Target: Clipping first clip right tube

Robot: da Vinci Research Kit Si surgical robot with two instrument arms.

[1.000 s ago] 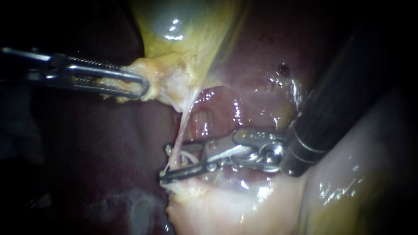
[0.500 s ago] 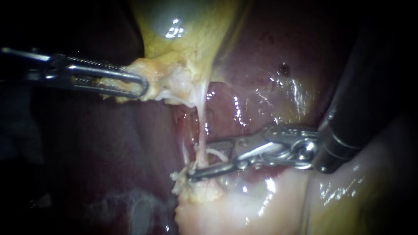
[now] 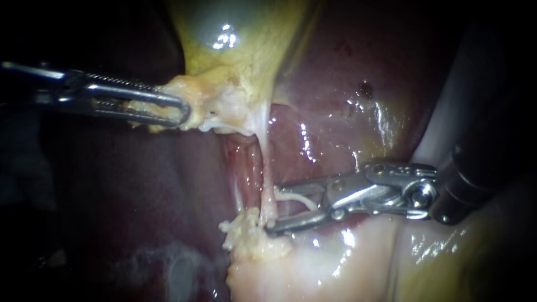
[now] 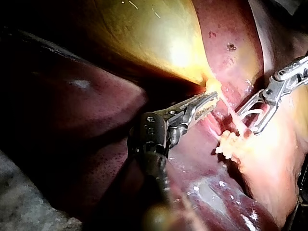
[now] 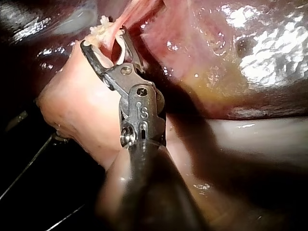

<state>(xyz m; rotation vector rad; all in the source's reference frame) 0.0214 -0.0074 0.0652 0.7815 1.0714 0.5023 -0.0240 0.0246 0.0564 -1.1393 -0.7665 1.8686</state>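
Right wrist view — tube (image 5: 126, 19) between pincer's (image 5: 104, 39) tips

1. The gallbladder (image 3: 235, 61) is showing olive-yellow, fading to pale cream at its narrow end, with white glints on its wet surface.
2. The liver (image 3: 335, 84) is showing dark maroon-red with one small dark spot. In the left wrist view its surface is showing fine dark speckling.
3. The tube (image 3: 263, 162) is showing pale pink to whitish.
4. The frayed clump (image 3: 243, 229) at the tube's foot is showing creamy yellow-white.
5. The left instrument (image 3: 183, 112) is gleaming silver-grey, with a fine ridged pattern along its tip.
6. The right instrument (image 3: 274, 211) is gleaming silver at its tip, with a black shaft behind.
7. The clip (image 3: 296, 198) is showing white.
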